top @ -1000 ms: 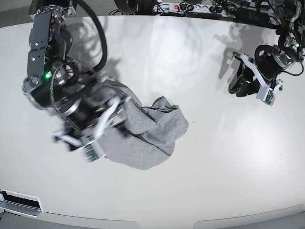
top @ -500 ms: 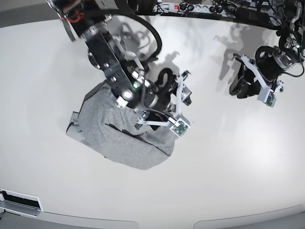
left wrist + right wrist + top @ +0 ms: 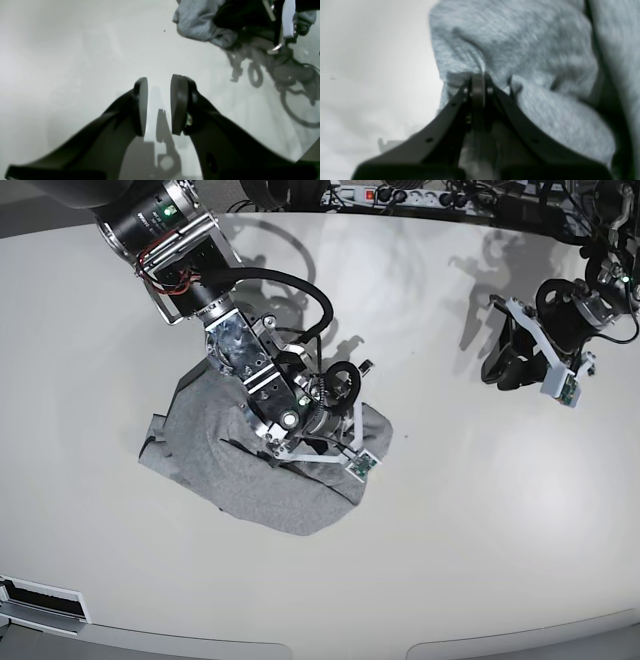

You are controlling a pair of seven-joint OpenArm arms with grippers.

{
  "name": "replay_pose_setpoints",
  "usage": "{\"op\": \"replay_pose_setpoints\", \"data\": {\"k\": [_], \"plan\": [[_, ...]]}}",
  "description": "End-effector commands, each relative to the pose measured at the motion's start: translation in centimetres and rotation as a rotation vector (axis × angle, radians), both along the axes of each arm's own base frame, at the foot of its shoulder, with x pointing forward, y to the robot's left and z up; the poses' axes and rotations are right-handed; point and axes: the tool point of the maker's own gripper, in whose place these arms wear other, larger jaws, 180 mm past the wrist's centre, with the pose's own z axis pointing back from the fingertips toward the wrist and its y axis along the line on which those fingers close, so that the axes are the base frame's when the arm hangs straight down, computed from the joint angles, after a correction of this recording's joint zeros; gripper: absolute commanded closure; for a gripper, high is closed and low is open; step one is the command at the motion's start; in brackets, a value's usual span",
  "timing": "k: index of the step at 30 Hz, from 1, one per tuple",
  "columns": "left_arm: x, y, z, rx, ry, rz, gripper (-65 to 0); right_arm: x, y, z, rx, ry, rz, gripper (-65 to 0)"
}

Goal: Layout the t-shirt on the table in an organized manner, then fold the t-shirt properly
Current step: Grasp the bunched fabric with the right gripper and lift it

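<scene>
T-shirt: one, heather-grey, lying crumpled on the white counter toward its left half. Tools: two. Right tool, on the base view's left, is pressed down at the garment's right edge with its jaws fully closed, pinching a ridge of the grey knit. Left tool, at the base view's right and well apart from the shirt, hangs over bare counter with a narrow gap between its pads, holding nothing.
</scene>
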Motion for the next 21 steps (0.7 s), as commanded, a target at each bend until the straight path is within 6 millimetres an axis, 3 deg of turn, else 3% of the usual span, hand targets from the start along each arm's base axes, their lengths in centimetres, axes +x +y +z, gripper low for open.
{"op": "replay_pose_setpoints", "data": {"k": [1,3,6,9,12,14,17,21], "plan": [[0.7,0.0,1.3,-0.011,-0.046,-0.006,-18.0,2.4,2.1,4.1,0.072,-0.095,0.023,0.0],[0.7,0.0,1.3,-0.011,-0.046,-0.007,-18.0,3.0,3.6,7.4,0.118,-0.159,0.06,0.0],[0.7,0.0,1.3,-0.011,-0.046,-0.007,-18.0,3.0,6.1,14.8,0.26,-0.296,0.114,0.0],[1.0,0.0,1.5,-0.01,-0.053,-0.007,-18.0,1.7,7.6,22.1,0.437,-0.416,0.175,0.0],[1.7,0.0,2.0,-0.011,-0.075,-0.007,-18.0,-0.5,8.7,26.3,0.565,-0.457,0.26,0.0],[2.5,0.0,2.6,-0.01,-0.097,-0.007,-18.0,-1.5,9.3,26.4,0.59,-0.427,0.305,0.0],[3.4,0.0,3.4,-0.009,-0.123,-0.009,-18.6,-2.4,9.4,24.6,0.585,-0.377,0.299,0.0],[4.8,0.0,4.6,-0.006,-0.169,-0.009,-30.0,-4.7,9.6,21.7,0.554,-0.3,0.341,0.0]]}}
